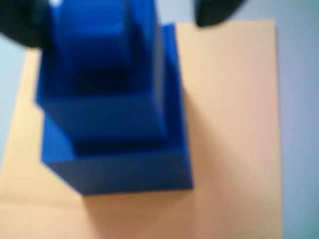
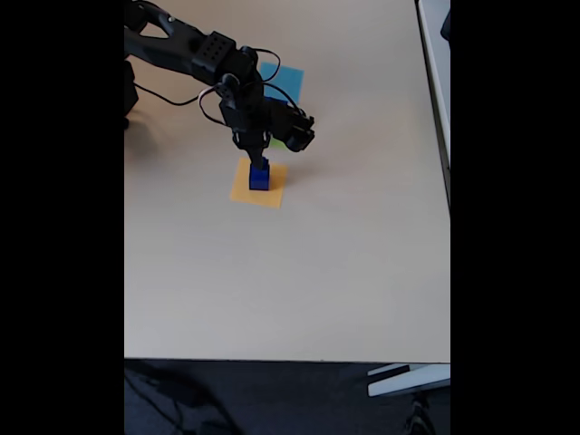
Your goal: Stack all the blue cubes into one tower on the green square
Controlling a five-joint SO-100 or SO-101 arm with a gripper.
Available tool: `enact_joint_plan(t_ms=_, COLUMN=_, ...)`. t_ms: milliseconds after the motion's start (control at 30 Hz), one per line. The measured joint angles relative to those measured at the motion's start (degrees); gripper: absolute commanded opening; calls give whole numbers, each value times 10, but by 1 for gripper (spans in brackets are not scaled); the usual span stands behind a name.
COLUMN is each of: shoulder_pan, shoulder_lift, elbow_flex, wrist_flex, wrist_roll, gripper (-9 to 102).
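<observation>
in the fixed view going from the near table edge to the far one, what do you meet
bare table → orange patch with the blue cube stack on it → gripper above the stack → light-blue patch

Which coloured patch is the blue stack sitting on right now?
The orange patch, not the light-blue patch behind the arm. The blue cubes stand on it under the gripper.
</observation>
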Motion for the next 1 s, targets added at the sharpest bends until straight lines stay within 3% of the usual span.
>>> enact_joint_plan(t_ms=1000, shoulder_pan=3, shoulder_lift=0, elbow_flex=-6, wrist_flex=-5, wrist_roll=-4, gripper=20)
